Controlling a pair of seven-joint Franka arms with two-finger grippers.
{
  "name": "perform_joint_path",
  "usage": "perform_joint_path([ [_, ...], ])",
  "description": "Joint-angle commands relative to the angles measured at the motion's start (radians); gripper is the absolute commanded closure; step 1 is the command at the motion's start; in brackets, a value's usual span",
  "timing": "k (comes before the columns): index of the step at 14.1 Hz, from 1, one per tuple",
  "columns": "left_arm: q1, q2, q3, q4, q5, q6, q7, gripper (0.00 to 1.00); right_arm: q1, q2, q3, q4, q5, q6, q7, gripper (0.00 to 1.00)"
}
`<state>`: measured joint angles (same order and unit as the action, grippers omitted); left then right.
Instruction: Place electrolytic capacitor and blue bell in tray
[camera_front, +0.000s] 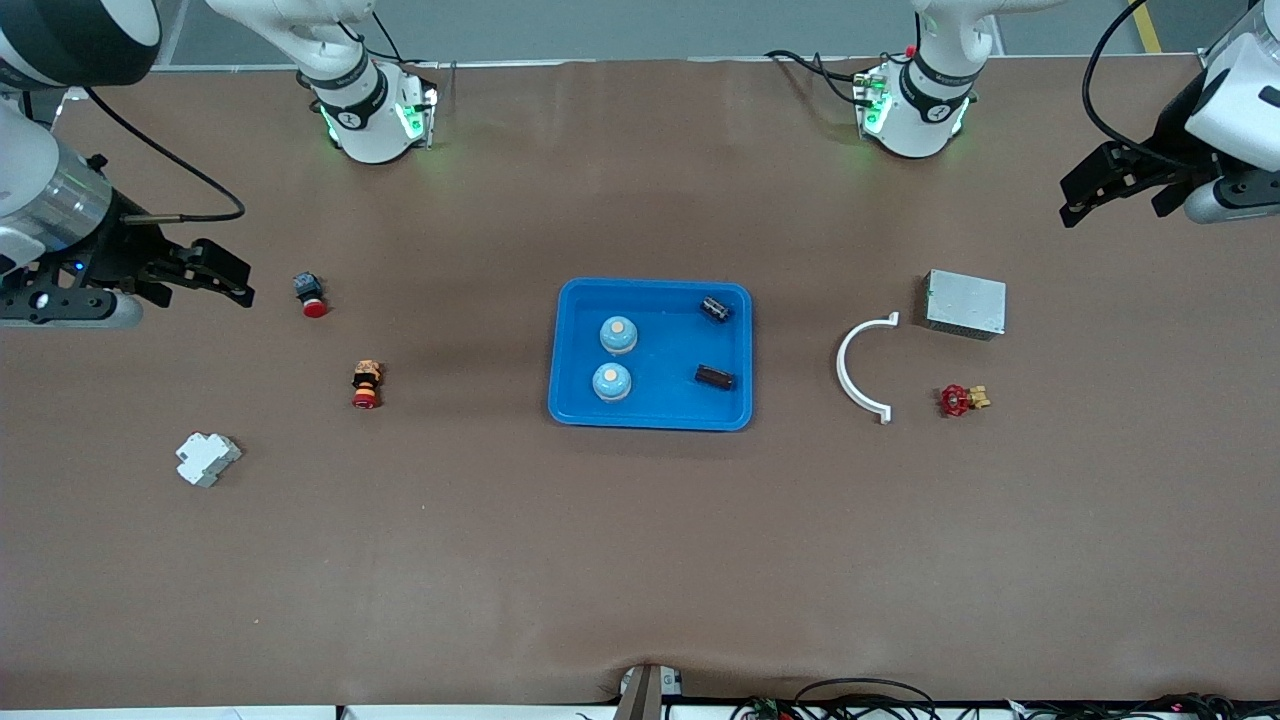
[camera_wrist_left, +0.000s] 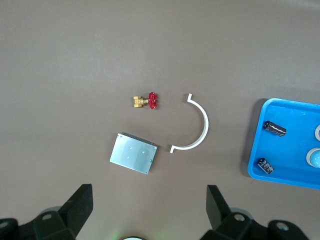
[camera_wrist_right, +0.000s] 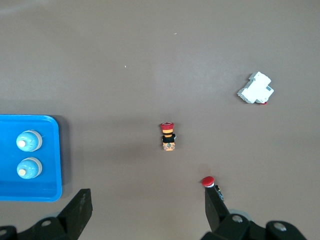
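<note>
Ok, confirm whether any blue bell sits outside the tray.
No, both blue bells sit inside the tray.

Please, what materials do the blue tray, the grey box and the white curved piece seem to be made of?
Blue tray: likely plastic, uniform bright colour, rounded moulded rim. Grey box: probably metal, dull silvery sheen, sharp edges. White curved piece: seemingly plastic, thin, matte plain white.

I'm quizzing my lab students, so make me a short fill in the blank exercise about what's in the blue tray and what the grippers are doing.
1. The blue tray holds two blue bells and ____ capacitors.
2. Both the left gripper and the right gripper are ____ and hold nothing.
3. The white curved piece lies between the tray and the grey metal ____.

Missing words: two; open; box
</note>
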<state>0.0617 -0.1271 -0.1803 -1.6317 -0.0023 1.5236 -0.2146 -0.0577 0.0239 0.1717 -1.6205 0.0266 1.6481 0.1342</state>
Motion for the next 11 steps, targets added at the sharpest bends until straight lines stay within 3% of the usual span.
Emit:
perform_joint_path([
  [1,0.004,0.001,-0.001,0.018,0.005,-0.028,0.024,0.00,0.015,-0.027,0.000,-0.029,0.018,0.015,0.001,0.00],
  [11,0.003,0.012,-0.005,0.041,0.010,-0.052,0.026,0.00,0.049,-0.029,-0.001,-0.025,0.006,0.027,0.024,0.00],
])
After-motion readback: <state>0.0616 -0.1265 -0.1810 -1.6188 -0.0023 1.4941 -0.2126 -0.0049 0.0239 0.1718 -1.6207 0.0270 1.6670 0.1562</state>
